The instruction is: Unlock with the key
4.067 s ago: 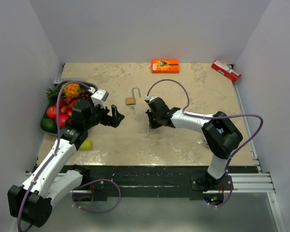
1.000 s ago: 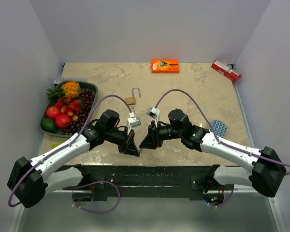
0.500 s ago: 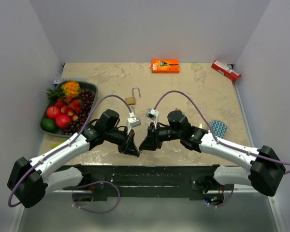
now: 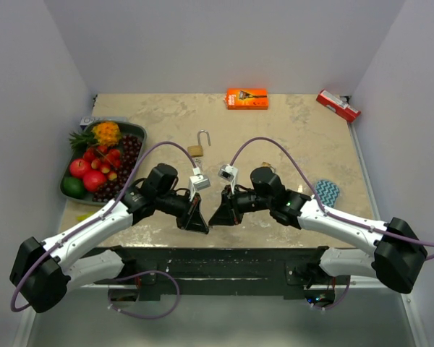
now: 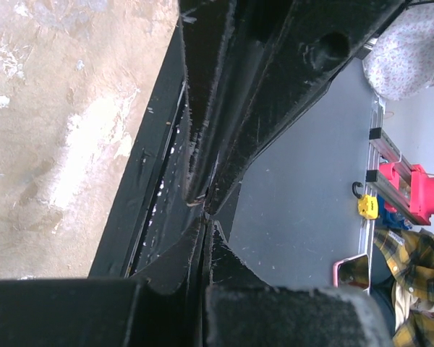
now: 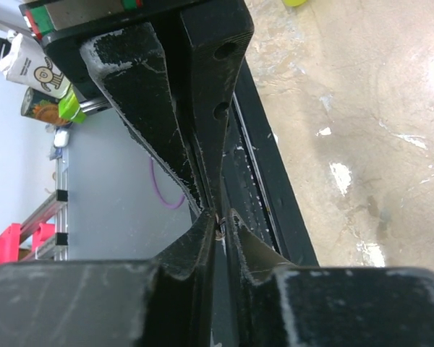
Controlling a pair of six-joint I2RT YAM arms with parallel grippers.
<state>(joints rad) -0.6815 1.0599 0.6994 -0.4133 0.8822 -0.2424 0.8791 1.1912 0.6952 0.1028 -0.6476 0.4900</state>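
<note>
The right claw [image 4: 215,215] had narrowed to a slit, tip to tip with the tightly shut left claw [image 4: 201,218], likely passing a key too small to make out, while the padlock [image 4: 197,150] lay well apart.

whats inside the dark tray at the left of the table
Fruit fills the tray: red apples, a green fruit, dark grapes and an orange piece beside spiky green leaves. The pile covers the tray's floor and anything beneath.

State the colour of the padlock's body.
The padlock body is brass gold; clearest in the top external view.
</note>
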